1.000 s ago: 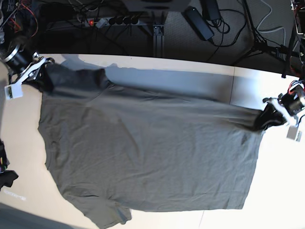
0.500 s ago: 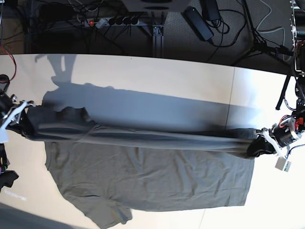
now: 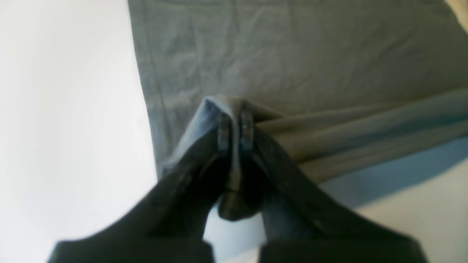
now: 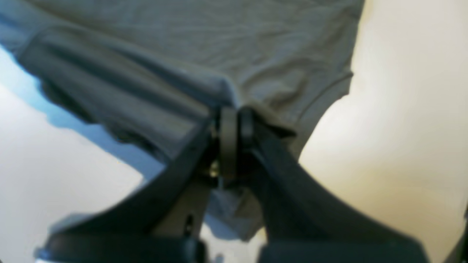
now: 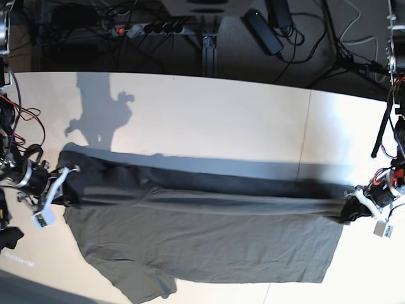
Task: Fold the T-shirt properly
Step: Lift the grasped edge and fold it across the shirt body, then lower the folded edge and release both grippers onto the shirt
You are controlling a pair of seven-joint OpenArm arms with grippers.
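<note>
- Left wrist view: the left gripper has its jaws pinched tight on a bunched corner of the T-shirt. Taut ridges of cloth run from the grip toward the right, while the flat body of the shirt lies beyond on the pale desk.
- Judging by this, the step in hand is the first lengthwise fold, with the held edge being carried over the body.
- Right wrist view: the right gripper is clamped on cloth too, near a hemmed edge that looks like a sleeve or shoulder. A lifted band of fabric trails off to the left above its own shadow, and bare desk lies to the right.
- Base view: the T-shirt spreads over the near half of the desk. Its far edge is stretched in a straight raised line between the gripper at the left edge of the scene and the one at the right edge.
- One sleeve pokes out at the near left. The hem side ends near the right.
- The next move, as I read it, calls for both arms to travel toward the near side at the same pace and height, keeping the edge taut. They would then lower it onto the middle of the shirt before letting go; uneven travel would skew the crease.
- The desk is smooth and light, with a seam at the right.
- Beyond its far side a power strip, cables and a black power brick lie on dark floor.
</note>
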